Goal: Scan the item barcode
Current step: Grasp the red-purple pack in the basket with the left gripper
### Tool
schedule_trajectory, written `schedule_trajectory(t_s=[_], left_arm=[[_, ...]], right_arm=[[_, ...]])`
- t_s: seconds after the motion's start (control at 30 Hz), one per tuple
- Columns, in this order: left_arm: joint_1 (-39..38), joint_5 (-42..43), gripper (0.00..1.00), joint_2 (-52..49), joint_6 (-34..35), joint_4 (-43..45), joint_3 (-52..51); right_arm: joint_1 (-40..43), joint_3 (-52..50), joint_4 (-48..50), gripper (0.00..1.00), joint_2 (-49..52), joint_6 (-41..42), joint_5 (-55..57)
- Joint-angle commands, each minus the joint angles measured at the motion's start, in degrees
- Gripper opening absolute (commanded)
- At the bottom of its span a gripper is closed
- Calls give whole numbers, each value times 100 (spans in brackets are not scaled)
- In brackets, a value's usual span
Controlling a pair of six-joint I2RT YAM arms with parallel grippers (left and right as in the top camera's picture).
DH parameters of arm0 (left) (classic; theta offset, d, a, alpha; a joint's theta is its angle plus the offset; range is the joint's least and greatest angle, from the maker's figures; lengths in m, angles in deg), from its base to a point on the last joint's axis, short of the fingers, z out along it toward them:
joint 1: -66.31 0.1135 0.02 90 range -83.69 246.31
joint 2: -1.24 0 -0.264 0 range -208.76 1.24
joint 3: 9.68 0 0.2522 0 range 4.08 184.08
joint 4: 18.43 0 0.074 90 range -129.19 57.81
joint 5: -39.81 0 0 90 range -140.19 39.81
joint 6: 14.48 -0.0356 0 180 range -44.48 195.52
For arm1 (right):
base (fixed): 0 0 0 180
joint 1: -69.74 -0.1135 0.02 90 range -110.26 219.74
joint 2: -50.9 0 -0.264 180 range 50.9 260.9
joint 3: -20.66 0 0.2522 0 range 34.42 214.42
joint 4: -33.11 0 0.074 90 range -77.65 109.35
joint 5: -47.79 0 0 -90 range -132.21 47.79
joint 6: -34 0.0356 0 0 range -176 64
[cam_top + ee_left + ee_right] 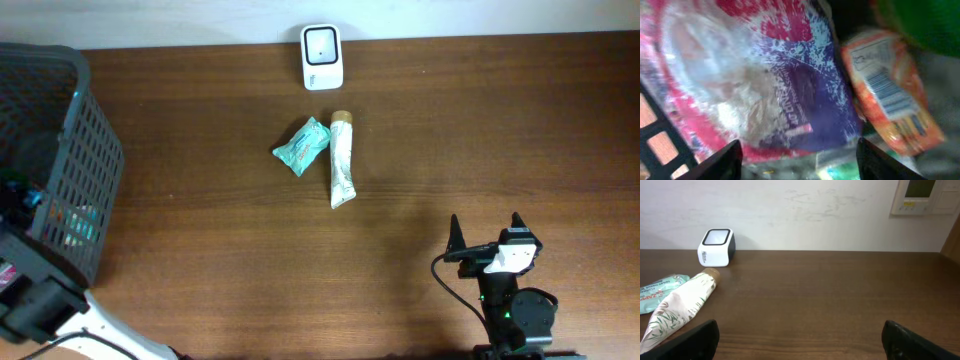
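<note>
The white barcode scanner [322,56] [717,247] stands at the table's far edge. A teal packet [302,146] [657,294] and a leaf-printed tube [341,160] [677,305] lie side by side mid-table. My left gripper [797,150] is down inside the grey basket [90,150], open, its fingers wide apart just above a pink and purple packet [765,75]. An orange packet [890,95] with a barcode showing lies to that packet's right. My right gripper [485,225] [800,330] hovers open and empty near the front right of the table.
The basket mesh [660,135] shows at the lower left of the left wrist view, and a green item [925,25] fills its upper right. The left arm [40,300] reaches in from the front left corner. A wall panel [922,195] hangs behind the table.
</note>
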Motion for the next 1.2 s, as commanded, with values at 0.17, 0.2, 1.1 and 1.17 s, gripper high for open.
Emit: schedule_trajectory(t_s=[0.17, 0.2, 1.1, 1.17], left_arm=[[22, -708, 60, -407, 229, 234, -7], [22, -715, 53, -407, 227, 262, -7], [68, 149, 99, 883, 105, 1303, -1178], [155, -258, 84, 883, 105, 1309, -1185]], right_arm=[[-31, -42, -24, 99, -37, -33, 28], [-31, -42, -24, 99, -37, -33, 28], [-31, -42, -24, 99, -37, -33, 28], [-31, -42, -24, 99, -37, -35, 28]])
